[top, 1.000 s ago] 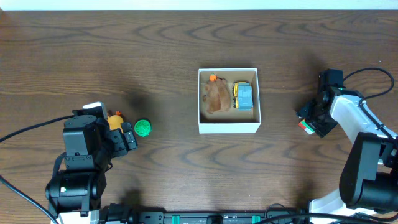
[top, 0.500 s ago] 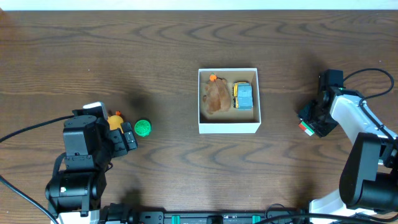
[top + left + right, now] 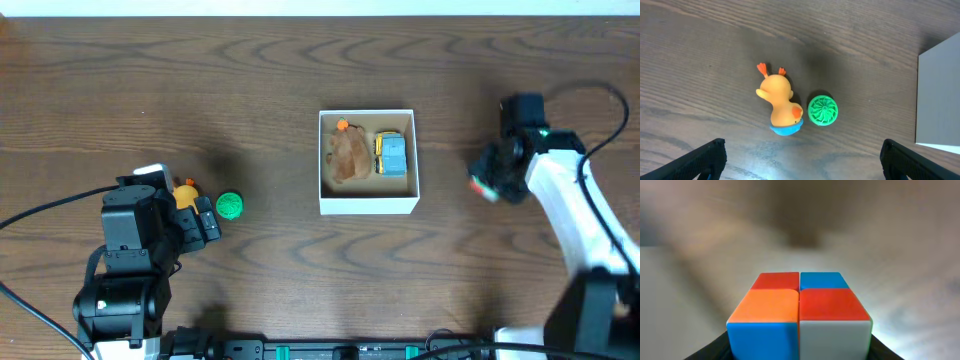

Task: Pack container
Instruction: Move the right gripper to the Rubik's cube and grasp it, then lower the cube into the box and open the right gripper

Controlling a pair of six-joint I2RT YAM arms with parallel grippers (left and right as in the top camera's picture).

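The left claw (image 3: 802, 151) hangs spread wide, while the right claw (image 3: 487, 187) clamps a multicolored cube (image 3: 799, 312).

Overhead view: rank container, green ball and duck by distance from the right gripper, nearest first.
From the right gripper, holding a cube:
1. container, nearest, at table centre.
2. green ball, far over on the left side.
3. duck, just beyond the ball.
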